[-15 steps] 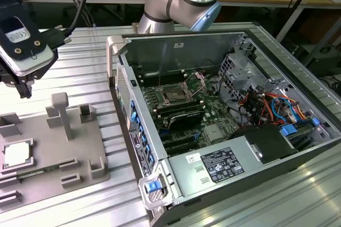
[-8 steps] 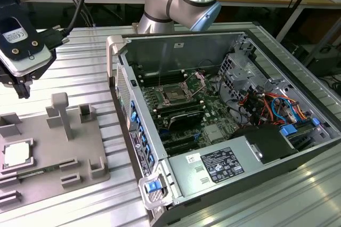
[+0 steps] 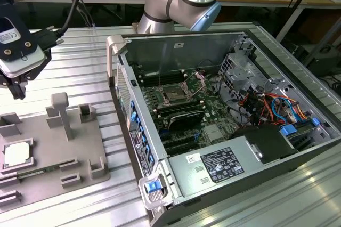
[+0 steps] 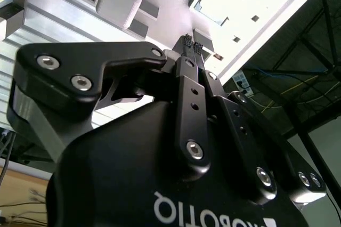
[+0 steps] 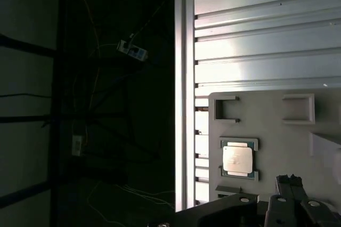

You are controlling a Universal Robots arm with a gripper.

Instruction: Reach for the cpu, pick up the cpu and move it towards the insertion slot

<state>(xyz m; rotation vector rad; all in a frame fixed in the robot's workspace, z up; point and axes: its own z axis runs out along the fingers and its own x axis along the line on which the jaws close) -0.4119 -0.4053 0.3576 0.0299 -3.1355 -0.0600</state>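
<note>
Exterior view, nine o'clock edge: we see the end effector point(image 3: 17, 89) half cut off, closed and empty, the cpu point(image 3: 16, 154) lying at its six o'clock.

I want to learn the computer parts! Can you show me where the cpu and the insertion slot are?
cpu point(image 3: 16, 154): exterior view, middle of its silvery top.
insertion slot point(image 3: 175, 95): exterior view, its dark brownish centre.
</note>
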